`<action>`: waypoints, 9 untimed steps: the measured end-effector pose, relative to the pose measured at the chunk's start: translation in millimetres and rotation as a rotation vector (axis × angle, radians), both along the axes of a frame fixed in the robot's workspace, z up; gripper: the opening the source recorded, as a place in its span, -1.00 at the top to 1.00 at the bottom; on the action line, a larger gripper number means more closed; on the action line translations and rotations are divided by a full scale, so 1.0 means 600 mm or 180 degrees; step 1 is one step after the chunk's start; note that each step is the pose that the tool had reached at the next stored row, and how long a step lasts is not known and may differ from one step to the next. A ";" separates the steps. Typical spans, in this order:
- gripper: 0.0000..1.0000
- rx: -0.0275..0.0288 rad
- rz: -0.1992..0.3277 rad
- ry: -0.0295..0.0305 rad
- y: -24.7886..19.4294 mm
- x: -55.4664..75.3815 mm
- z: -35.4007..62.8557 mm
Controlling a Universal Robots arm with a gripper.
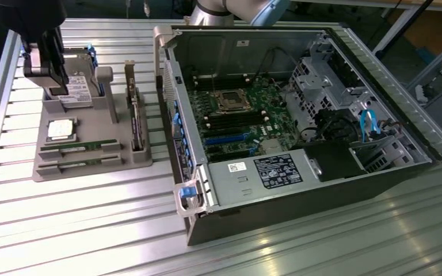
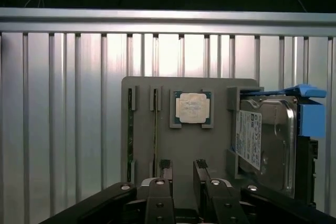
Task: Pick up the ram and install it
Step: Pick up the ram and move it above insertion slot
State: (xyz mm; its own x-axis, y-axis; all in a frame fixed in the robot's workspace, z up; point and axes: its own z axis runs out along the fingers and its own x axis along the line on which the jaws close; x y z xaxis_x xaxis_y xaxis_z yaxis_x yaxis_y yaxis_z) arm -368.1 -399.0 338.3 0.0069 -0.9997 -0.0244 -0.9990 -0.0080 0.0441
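Ram is sitting on edge in the gray tray, at the end opposite the hard drive I'm hovering near, past the processor, long axis lying crosswise to the closing line of my part-open claw.
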 end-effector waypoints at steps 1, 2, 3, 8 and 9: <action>0.40 0.0000 0.0000 0.0000 0.0000 0.000 -0.004; 0.40 0.0000 0.0000 0.0000 0.0000 0.000 -0.006; 0.40 0.0000 0.0000 0.0000 0.0000 0.000 -0.009; 0.40 0.0000 0.0000 0.0000 0.0000 0.000 -0.022; 0.40 0.0000 0.0000 0.0000 0.0000 0.000 -0.025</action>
